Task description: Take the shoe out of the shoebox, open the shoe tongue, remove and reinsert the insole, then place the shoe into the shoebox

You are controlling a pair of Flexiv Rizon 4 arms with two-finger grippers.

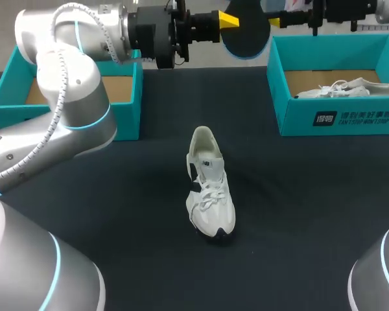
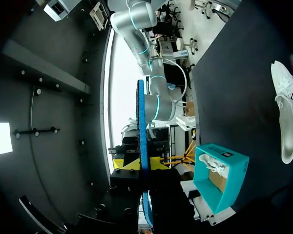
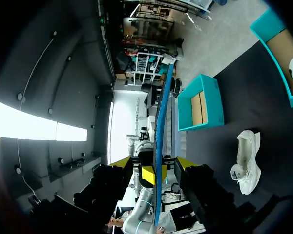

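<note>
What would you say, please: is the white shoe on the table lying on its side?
No, the white shoe stands upright on its sole on the table, with laces and opening facing up.

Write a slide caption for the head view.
Left gripper and right gripper flank the insole; white shoe lies between two shoeboxes.

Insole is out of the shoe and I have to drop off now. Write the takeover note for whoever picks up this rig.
Left gripper: shut on the insole, held in the air at the table's far side.
Right gripper: at the insole from the other side; grip unclear.
Shoe: on its sole mid-table, between the boxes.
Right shoebox holds a second shoe; left shoebox shows bare cardboard.
Done: shoe out, insole removed.
Left: reinsert insole, box the shoe.
</note>
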